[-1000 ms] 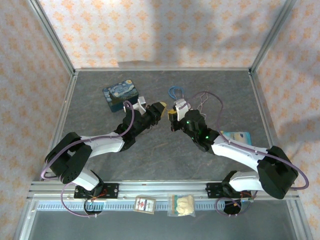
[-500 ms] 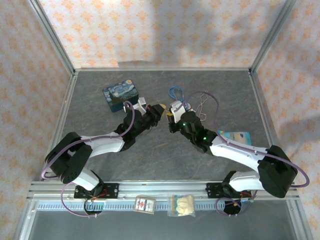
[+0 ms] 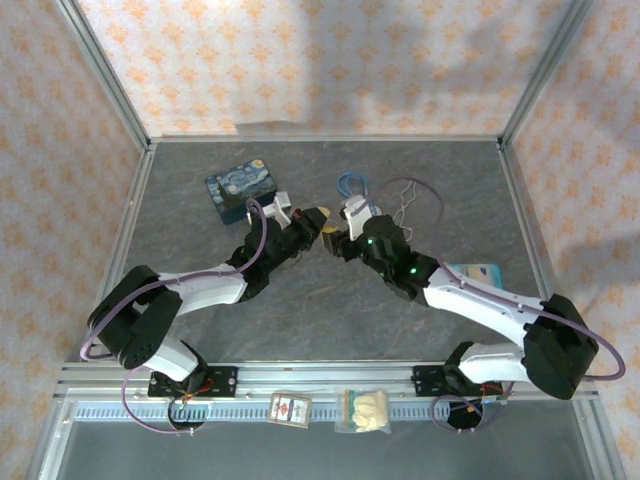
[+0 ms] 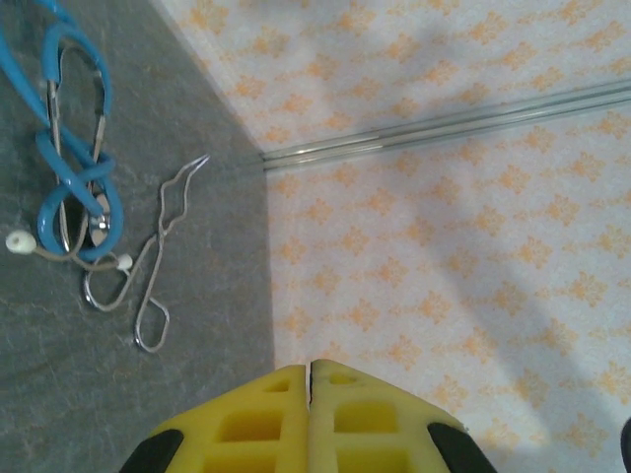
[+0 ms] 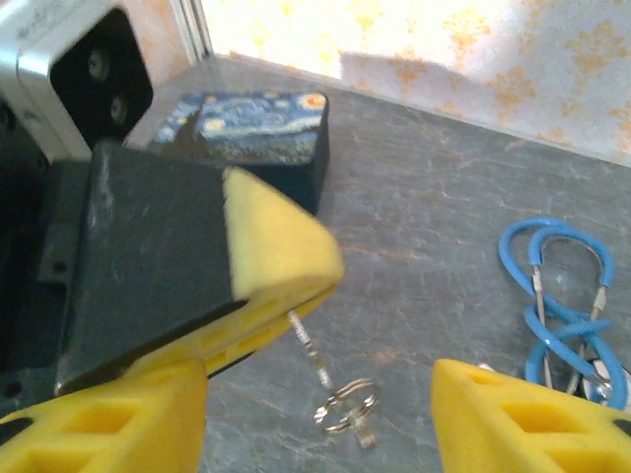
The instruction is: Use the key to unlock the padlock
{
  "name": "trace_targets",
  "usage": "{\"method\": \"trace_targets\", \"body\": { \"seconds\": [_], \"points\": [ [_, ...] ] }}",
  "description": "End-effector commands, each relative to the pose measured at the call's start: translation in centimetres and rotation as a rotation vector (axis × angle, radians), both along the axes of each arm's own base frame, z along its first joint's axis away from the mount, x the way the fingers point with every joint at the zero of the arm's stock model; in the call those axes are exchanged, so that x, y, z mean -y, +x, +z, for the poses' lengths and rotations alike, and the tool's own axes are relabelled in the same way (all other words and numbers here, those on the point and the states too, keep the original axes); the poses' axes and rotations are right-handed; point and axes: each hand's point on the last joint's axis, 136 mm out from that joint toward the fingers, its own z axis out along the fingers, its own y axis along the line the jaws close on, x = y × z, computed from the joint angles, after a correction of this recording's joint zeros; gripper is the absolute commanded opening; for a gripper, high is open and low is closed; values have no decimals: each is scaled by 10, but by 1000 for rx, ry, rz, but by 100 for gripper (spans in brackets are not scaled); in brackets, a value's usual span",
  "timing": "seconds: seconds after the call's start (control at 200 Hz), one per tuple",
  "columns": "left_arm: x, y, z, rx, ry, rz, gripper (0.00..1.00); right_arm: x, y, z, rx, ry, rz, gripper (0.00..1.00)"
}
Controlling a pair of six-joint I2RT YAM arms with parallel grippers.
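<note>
Left of centre in the top view: left tool clamped, pads pressed together with no gap. Pinches what looks like the key by one end, with its thin shaft poking out below the pad at centre of the right wrist view and a ring hanging from it over the worktop. Just right: right tool spread wide, empty, fingers flanking the ring. Cannot tell where the padlock is. Seems early in the job: key in hand, but no padlock steadied, nothing inserted, nothing turned. Far right: blue stethoscope, well apart.
</note>
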Motion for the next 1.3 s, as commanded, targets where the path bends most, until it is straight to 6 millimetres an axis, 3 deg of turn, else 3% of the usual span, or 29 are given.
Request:
{"method": "trace_targets", "body": {
  "seconds": [0.0, 0.145, 0.27, 0.37, 0.686, 0.941, 1.296],
  "points": [
    [-10, -3, 19, 129, 84, -8, 0, 3, 1, 45, -69, 237, 26, 62],
    [-14, -14, 47, 301, 117, -58, 0, 10, 5, 57, -169, 445, 123, 60],
    [-13, -27, 67, 438, 106, -108, 0, 4, -1, 65, -216, 560, 223, 38],
    [-9, -36, 75, 508, 98, -147, 0, -4, -13, 72, -237, 640, 323, 31],
    [-7, -63, 97, 656, 12, -218, 0, -16, -31, 69, -281, 716, 471, 32],
    [-10, -66, 103, 691, -17, -210, 0, -21, -41, 59, -359, 728, 536, 36],
    [-11, -67, 102, 697, -9, -201, 0, -23, -54, 64, -409, 756, 602, 38]
  ]
}}
